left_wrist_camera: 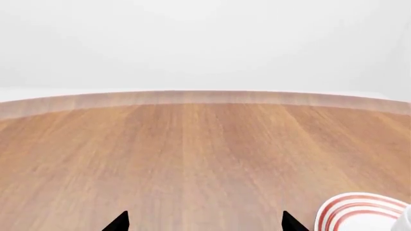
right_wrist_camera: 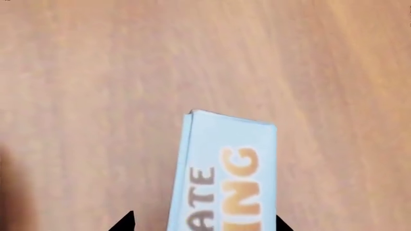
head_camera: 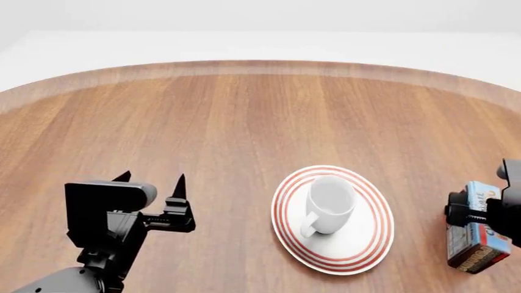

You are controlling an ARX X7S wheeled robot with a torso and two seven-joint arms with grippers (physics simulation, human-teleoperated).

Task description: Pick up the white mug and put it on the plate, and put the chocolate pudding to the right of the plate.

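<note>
Between my right gripper's black fingers sits the chocolate pudding, and the jaws are open around it. On the right wrist view I see the carton's light blue top with the orange lettering running between the two fingertips, wood grain of the table beyond it. Whether the carton's dark brown base touches the wood, I cannot tell. It is on the right of the plate, apart from its rim.

My left gripper hangs over bare wood, well to the left of the plate, its two pointed fingers spread apart with nothing between them. Its wrist view shows both tips low in the picture, the table's curved far edge, and a slice of the red-ringed plate at one corner.

On the plate stands the white mug, upright, handle toward me.
</note>
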